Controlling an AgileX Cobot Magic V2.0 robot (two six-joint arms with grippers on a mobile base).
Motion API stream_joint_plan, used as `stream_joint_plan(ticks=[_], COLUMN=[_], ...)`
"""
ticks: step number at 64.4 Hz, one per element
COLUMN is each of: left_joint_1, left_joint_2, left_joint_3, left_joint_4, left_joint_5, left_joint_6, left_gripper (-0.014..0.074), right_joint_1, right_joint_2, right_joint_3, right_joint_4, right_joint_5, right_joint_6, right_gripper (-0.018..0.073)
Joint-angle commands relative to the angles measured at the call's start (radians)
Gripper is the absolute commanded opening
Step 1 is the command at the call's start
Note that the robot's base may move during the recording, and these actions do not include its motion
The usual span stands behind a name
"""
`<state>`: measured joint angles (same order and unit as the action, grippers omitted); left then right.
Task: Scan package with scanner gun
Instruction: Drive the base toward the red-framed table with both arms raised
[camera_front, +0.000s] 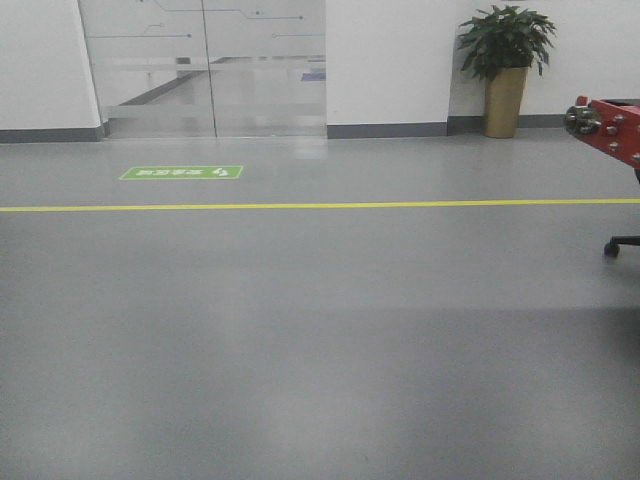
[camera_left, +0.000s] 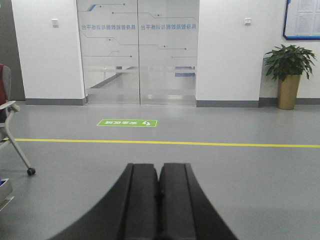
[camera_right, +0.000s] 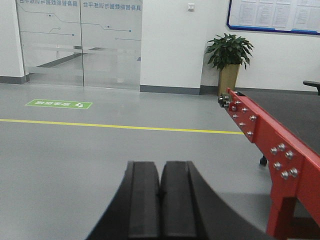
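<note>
I have grey floor (camera_front: 300, 350) open on the near side of the yellow line (camera_front: 320, 206). Beyond the line are the green floor sign (camera_front: 181, 172), the glass doors (camera_left: 139, 55) and a potted plant (camera_front: 505, 65). A red frame (camera_right: 270, 145) crosses the line's right end, close beside my right gripper (camera_right: 160, 205). That gripper and the left gripper (camera_left: 159, 200) each have their fingers pressed together, gripping nothing. No view shows the package or scanner gun, so I cannot place them against either pincer.

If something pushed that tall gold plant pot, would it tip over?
Probably tippy: the pot is tall and narrow, with bushy leaves spreading wider on top. It likely wouldn't roll while upright, since it stands flat on the floor.
</note>
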<state>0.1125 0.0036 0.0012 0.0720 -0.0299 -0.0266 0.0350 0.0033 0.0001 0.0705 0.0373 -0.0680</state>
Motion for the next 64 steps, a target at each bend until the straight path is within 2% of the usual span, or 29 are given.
stream_joint_plan(ticks=[1,64], left_joint_1=[0.002,0.002], left_joint_2=[-0.004,-0.004], left_joint_3=[-0.001,-0.001], left_joint_4=[-0.006,-0.006], left_joint_5=[-0.014,-0.014], left_joint_6=[-0.008,-0.008], left_gripper=[-0.0111,-0.0111], right_joint_1=[-0.004,-0.004], right_joint_2=[-0.003,-0.003], right_joint_3=[0.000,0.000], right_joint_4=[-0.005,-0.005], right_joint_5=[-0.024,-0.024], right_joint_6=[-0.001,-0.001], right_gripper=[-0.0162,-0.0162])
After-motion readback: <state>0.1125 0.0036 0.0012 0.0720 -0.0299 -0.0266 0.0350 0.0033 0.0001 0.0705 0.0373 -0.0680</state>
